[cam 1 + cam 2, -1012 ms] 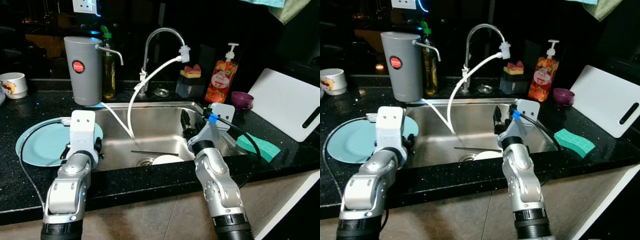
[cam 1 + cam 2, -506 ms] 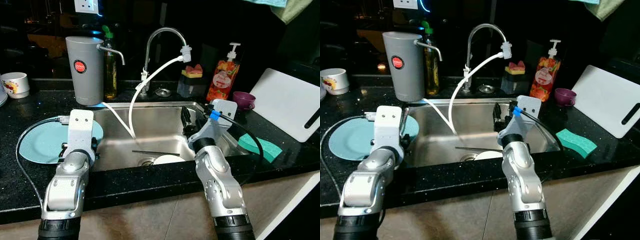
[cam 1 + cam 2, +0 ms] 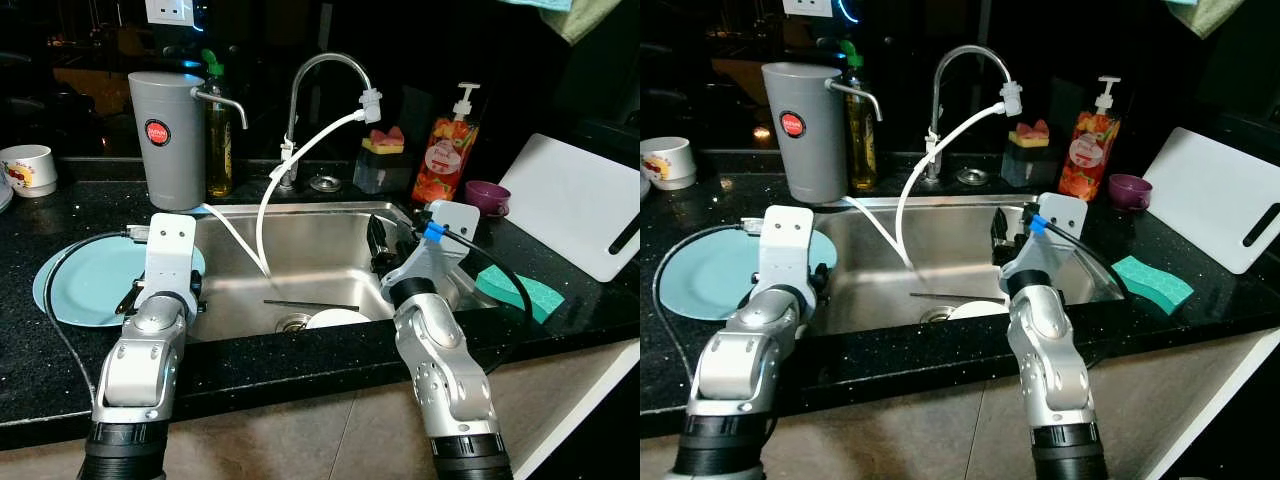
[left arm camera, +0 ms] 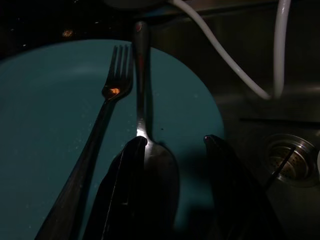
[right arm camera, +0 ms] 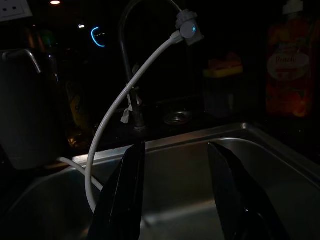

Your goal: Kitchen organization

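A teal plate (image 3: 80,285) lies on the black counter left of the sink, with a fork (image 4: 107,107) and a spoon (image 4: 141,75) resting on it. My left gripper (image 4: 175,145) hovers low over the plate's sink-side edge. It is open, and the spoon's bowl lies between its fingertips (image 4: 138,146) without being clamped. My right gripper (image 5: 175,150) is open and empty. It is held above the right part of the steel sink (image 3: 300,215), facing the tap (image 5: 131,65).
Inside the sink lie a white plate (image 3: 335,320) and a thin dark utensil (image 3: 310,305); a white hose (image 3: 265,210) hangs in. A grey filter jug (image 3: 165,140), oil bottle (image 3: 218,135), soap bottle (image 3: 445,150), purple cup (image 3: 487,198), green sponge (image 3: 520,290), cutting board (image 3: 575,205) and mug (image 3: 28,168) line the counter.
The camera has shifted a little. My left wrist has edged slightly toward the sink over the plate. The right arm holds about the same place.
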Motion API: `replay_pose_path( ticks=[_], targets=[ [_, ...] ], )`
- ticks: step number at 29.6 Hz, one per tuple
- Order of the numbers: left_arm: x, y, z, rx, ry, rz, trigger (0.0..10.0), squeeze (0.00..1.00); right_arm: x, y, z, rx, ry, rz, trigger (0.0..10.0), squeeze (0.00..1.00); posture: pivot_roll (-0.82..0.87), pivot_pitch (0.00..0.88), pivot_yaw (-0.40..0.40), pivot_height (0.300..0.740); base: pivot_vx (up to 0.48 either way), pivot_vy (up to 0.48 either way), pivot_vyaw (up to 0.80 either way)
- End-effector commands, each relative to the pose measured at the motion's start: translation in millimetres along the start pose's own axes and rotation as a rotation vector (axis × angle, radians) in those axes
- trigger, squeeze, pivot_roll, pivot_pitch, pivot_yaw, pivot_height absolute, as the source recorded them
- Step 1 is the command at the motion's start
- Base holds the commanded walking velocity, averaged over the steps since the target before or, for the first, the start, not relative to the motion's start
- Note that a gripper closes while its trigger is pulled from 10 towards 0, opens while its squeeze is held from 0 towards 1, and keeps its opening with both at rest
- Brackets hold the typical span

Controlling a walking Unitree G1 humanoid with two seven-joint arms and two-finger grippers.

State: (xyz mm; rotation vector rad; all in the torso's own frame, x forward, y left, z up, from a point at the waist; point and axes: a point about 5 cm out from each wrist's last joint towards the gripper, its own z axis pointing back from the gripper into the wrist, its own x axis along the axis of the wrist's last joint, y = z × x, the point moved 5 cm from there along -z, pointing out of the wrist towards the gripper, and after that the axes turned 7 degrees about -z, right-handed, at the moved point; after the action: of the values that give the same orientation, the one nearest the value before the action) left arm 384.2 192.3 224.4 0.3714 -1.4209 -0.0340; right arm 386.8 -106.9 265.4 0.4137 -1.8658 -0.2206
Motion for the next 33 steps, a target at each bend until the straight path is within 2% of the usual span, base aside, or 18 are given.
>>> replay_pose_path(
  ticks=[1,6,12,15,18,19,20,25,26,27,29,33],
  targets=[
    [3,-2.3,-1.5,-0.004,-0.005,-0.017,10.0,0.00,0,-4.3,2.0,-0.016,0.005,0.004,10.0,0.00,0.15,0.041,-0.095,0.740,0.000,0.000,0.00],
    [3,-1.9,-3.0,-0.006,-0.003,-0.023,10.0,0.00,-2,-5.4,2.5,-0.027,0.006,-0.002,10.0,0.00,0.16,0.039,-0.087,0.740,0.000,0.000,0.00],
    [7,8.0,-7.3,0.016,-0.013,-0.030,10.0,0.00,-4,0.2,2.8,-0.017,0.008,-0.012,10.0,0.00,0.16,0.030,-0.079,0.740,0.000,0.000,0.00],
    [11,19.8,-10.6,0.045,-0.021,-0.031,10.0,0.00,-3,-1.9,3.0,-0.024,0.007,-0.012,10.0,0.00,0.15,0.039,-0.083,0.740,0.000,0.000,0.00],
    [14,43.9,-17.6,0.064,0.001,0.030,10.0,0.00,1,-4.5,2.5,-0.023,-0.003,0.001,10.0,0.00,0.14,0.027,-0.080,0.740,0.000,0.000,0.00],
    [14,43.9,-17.6,0.064,0.001,0.030,10.0,0.00,1,-4.5,2.5,-0.023,-0.003,0.001,10.0,0.00,0.14,0.027,-0.080,0.740,0.000,0.000,0.00],
    [14,56.2,-22.5,0.058,0.022,0.055,10.0,0.00,5,-9.2,1.5,-0.037,-0.016,0.008,10.0,0.00,0.14,0.032,-0.073,0.740,0.000,0.000,0.00],
    [20,75.1,-30.8,0.051,0.019,0.064,10.0,0.00,10,-11.7,0.3,-0.051,-0.035,0.007,10.0,0.00,0.13,0.018,-0.055,0.740,0.000,0.000,0.00],
    [20,75.1,-30.8,0.051,0.019,0.064,10.0,0.00,10,-11.7,0.3,-0.051,-0.035,0.007,10.0,0.00,0.13,0.018,-0.055,0.740,0.000,0.000,0.00],
    [17,74.2,-35.9,0.010,0.050,0.112,10.0,0.00,10,-13.2,1.2,-0.056,-0.038,0.007,10.0,0.00,0.13,0.018,-0.055,0.740,0.000,0.000,0.00],
    [13,69.0,-42.1,-0.036,0.086,0.151,10.0,0.00,10,-14.4,1.9,-0.063,-0.038,0.005,10.0,0.00,0.13,0.023,-0.057,0.740,0.000,0.000,0.00],
    [14,65.6,-48.2,-0.059,0.092,0.146,10.0,0.00,10,-13.1,2.1,-0.057,-0.037,0.008,10.0,0.00,0.13,0.021,-0.058,0.740,0.000,0.000,0.00]
  ],
)
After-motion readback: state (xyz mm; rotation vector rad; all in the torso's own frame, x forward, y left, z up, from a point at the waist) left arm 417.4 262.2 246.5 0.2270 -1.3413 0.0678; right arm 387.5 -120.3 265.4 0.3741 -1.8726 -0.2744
